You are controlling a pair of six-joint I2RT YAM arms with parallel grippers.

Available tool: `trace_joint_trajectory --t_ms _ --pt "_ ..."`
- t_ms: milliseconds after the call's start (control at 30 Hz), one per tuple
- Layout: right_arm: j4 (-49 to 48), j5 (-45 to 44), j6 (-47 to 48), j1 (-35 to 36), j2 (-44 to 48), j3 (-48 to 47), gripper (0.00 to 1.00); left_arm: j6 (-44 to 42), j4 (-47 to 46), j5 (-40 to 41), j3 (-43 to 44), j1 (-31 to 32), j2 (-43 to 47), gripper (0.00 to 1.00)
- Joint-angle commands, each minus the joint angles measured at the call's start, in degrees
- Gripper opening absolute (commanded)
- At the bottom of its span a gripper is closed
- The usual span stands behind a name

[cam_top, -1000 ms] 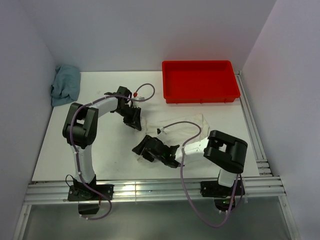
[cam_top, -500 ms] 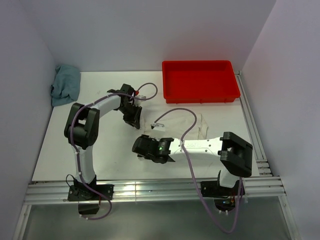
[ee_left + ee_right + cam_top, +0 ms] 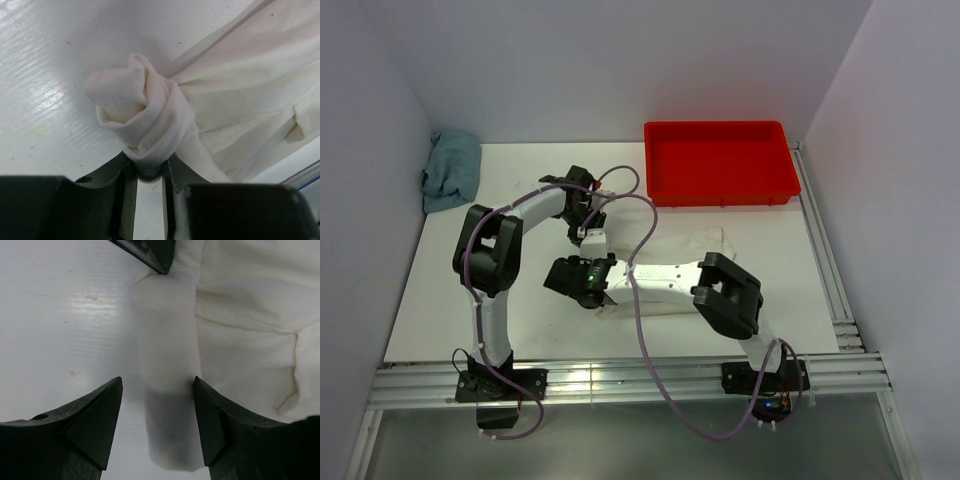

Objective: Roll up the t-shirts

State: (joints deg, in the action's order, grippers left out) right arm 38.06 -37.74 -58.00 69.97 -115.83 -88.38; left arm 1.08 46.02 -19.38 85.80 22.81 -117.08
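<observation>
T-shirt (image 3: 715,243), cream-white, on the desk (image 3: 440,300) at the near side of the red tray (image 3: 718,160); its edge left of the tray is wound into a tight roll (image 3: 167,365). Step in hand: rolling, judged early. Left gripper (image 3: 148,172), nearly closed, pinches the roll's tray-side end. Right gripper (image 3: 157,384), jaws wide, straddles the other end ungripped. Next move calls for closing there, then turning both ends together. Both arms reach inward, wrists low.

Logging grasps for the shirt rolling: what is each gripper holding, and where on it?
The left gripper pinches the t-shirt at its rolled-up end. The right gripper holds nothing; it stands open astride the roll.
</observation>
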Motion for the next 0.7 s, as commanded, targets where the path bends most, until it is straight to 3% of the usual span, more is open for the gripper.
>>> trace_joint_trajectory --t_ms 0,200,433,633,667 --pt "1.66 -2.87 2.98 -0.8 -2.55 -2.85 0.66 -1.79 -0.05 4.87 2.18 -0.13 -1.31 0.14" --pt "3.24 -0.59 -0.26 0.6 -4.58 -2.41 0.65 -1.61 0.12 4.79 3.14 -0.04 -2.36 0.15" --pt "6.76 2.31 -5.81 3.41 -6.07 -1.36 0.62 1.38 0.3 5.05 4.29 -0.04 -2.45 0.3" --pt "7.12 5.13 -8.97 4.99 -5.73 0.92 0.48 2.43 -0.05 5.05 5.17 -0.04 -3.07 0.38" --pt "6.76 5.39 -9.32 4.91 -5.11 2.32 0.4 2.52 0.03 4.96 5.25 -0.04 -3.07 0.39"
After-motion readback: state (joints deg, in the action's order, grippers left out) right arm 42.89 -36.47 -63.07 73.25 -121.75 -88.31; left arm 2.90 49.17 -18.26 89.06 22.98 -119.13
